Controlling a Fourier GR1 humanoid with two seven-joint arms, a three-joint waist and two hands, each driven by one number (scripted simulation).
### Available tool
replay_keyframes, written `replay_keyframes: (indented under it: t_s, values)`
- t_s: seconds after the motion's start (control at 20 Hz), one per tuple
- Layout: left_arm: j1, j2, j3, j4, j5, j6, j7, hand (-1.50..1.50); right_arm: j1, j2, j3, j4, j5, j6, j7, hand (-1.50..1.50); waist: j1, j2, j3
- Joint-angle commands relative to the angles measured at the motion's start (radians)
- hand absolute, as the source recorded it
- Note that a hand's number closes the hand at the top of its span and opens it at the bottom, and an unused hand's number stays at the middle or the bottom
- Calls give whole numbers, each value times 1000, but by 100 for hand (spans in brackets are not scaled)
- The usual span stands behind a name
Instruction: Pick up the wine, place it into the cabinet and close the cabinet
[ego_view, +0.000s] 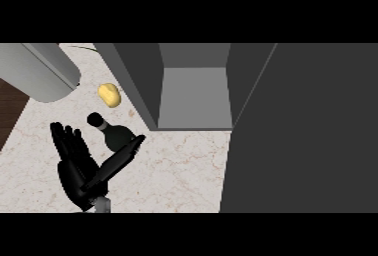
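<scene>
i see the left hand (77, 170) coming in from the lower edge over the pale marbled tabletop (177, 170), palm open, fingers (68, 142) straight and spread, thumb stretched out toward the wine bottle (112, 132). the thumb tip looks to be touching the bottle's dark body, but nothing is curled round it, so i read the hand as holding nothing. the bottle stands on the tabletop just left of the cabinet (193, 95), its cap toward the upper left. the cabinet is open, its grey inside showing, and its dark door (310, 130) fills the right side. a yellow item (110, 95) lies beyond the bottle, near a grey cylinder (40, 72) at upper left.
</scene>
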Motion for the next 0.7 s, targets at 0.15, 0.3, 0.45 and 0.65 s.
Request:
replay_keyframes:
  t_s: [0.15,0.3,0.45,0.65]
  values:
    - [28,-29,122,160,157,-228,-227,-150,39,32,72,-131,25,-18,39,-150,4,-1,1]
    - [-61,-29,144,295,242,-237,-308,-150,59,37,60,-95,-2,2,-5,-150,2,1,2]
    - [-69,-29,138,343,274,-242,-364,-150,131,14,-10,-133,-78,39,-46,-150,-2,0,2]
    - [-44,-18,159,342,279,-299,-363,-150,60,13,18,-157,-44,15,59,-150,4,-1,2]
